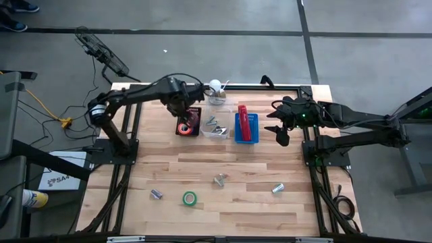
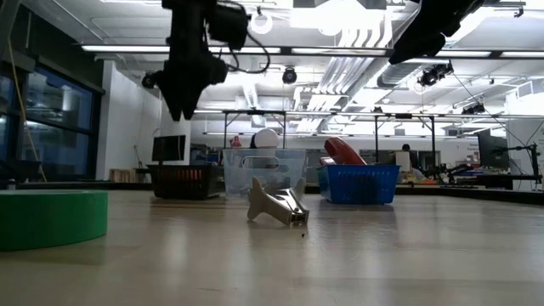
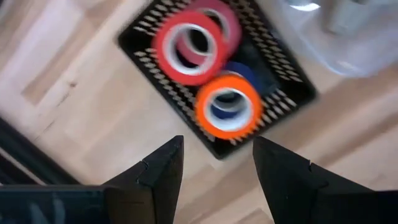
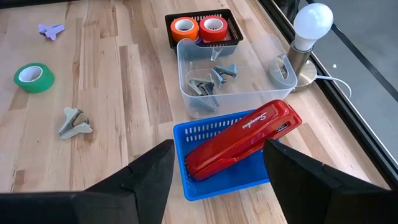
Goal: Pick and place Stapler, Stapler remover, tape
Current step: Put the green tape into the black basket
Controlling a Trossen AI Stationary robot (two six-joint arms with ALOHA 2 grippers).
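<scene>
in the low view the green tape roll [image 2: 47,218] sits closest to us at the near left, with a metal staple remover [image 2: 277,204] lying on its side mid-table. behind it we see the black basket [image 2: 185,181], a clear bin [image 2: 263,172] and the blue basket [image 2: 361,183] with the stapler [image 2: 344,151] poking out.

from above, the left gripper [image 1: 182,110] hangs over the black basket at the far side, while the right gripper [image 1: 279,128] waits just right of the blue basket. three removers are loose near the front: [image 1: 219,179], [image 1: 156,194], [image 1: 277,188].

left wrist view: fingers [image 3: 163,169] spread with nothing between them, red [image 3: 186,51] and orange [image 3: 227,106] rolls below in the basket.

right wrist view: fingers [image 4: 150,169] spread too, hovering just right of the blue basket, holding nothing.

we reckon the left arm's next job is the green roll. the gripper is already clear of the basket rim, so it can swing straight over. plenty of bare wood around that roll, and it sits well inside the near table edge, so a straight-down approach works.
</scene>
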